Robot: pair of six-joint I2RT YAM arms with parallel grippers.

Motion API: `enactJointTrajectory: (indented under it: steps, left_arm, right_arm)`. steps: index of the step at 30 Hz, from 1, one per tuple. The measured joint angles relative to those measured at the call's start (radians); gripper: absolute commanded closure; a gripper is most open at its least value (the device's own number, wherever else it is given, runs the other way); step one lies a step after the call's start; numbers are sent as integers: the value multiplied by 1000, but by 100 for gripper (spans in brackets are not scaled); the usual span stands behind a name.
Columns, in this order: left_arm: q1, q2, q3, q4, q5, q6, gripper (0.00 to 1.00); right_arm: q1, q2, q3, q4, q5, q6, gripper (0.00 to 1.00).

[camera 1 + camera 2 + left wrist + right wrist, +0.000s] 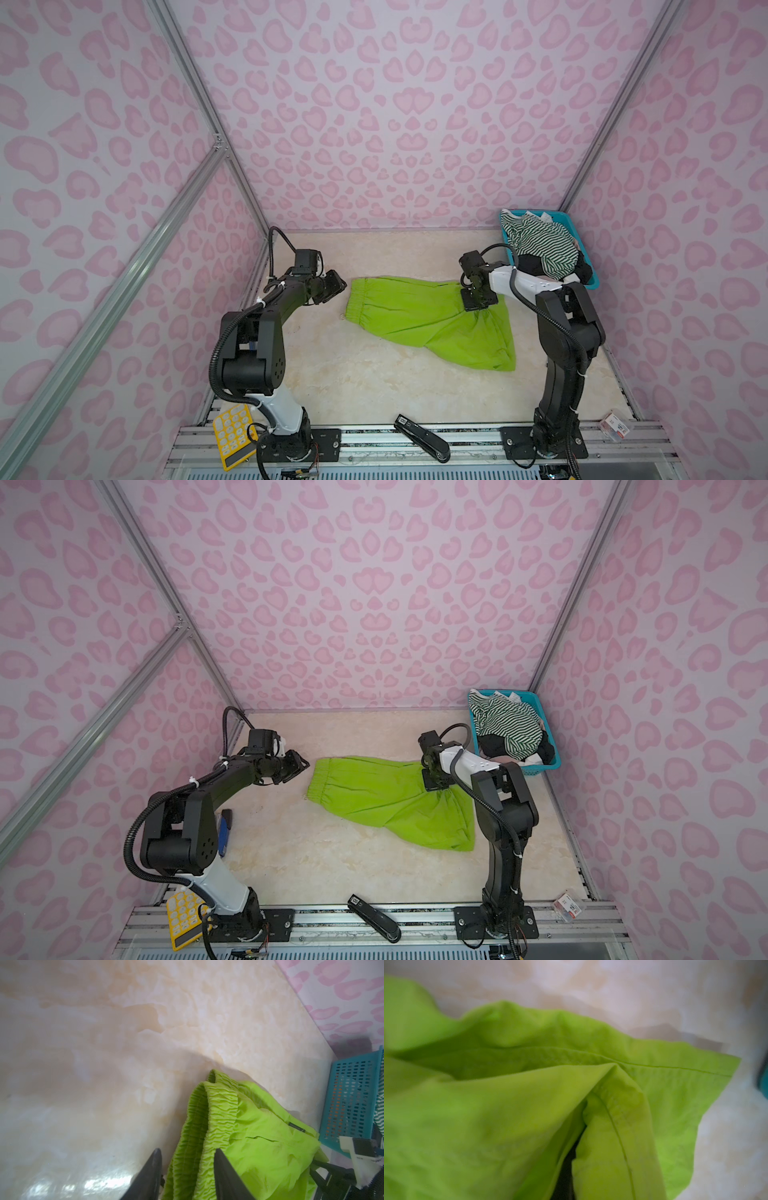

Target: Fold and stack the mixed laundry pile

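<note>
Now lime-green shorts (428,320) tight between right jaws, waistband (358,301) just beside spread left jaws.

Black jointed left arm (272,301) and right arm (571,332), each with a white shell (284,411), ribbed black hose (213,365), white zip ties (260,299), bolted black base plate (326,442).

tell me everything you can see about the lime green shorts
The lime-green shorts look like thin woven fabric with a ruched elastic waistband, stitched hems and a small dark label. They lie spread but wrinkled on the marbled table, waistband toward the left gripper, which is open beside it. The right gripper is shut on bunched fabric near a hem.
</note>
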Motion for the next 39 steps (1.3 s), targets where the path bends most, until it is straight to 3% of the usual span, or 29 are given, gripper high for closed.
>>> enactJointTrajectory:
  steps: [5, 16, 19, 30, 36, 39]
  left_arm:
    - [7, -46, -67, -6, -34, 0, 46]
    - [11, -2, -89, 3, -50, 1, 46]
    - [11, 26, -76, 13, -32, 0, 39]
    - [11, 190, 63, 161, 196, -1, 39]
    - [7, 259, 93, 215, 310, -25, 46]
    - [-5, 261, 93, 220, 352, -25, 61]
  right_arm:
    - [47, -27, 27, -7, 27, -14, 100]
    - [31, -220, -3, -124, 298, 17, 100]
    - [29, -244, -13, -135, 304, 18, 100]
    - [29, -238, -26, -126, 236, 12, 100]
    - [28, -233, -28, -113, 225, 12, 100]
    - [23, -228, -35, -99, 214, 12, 100]
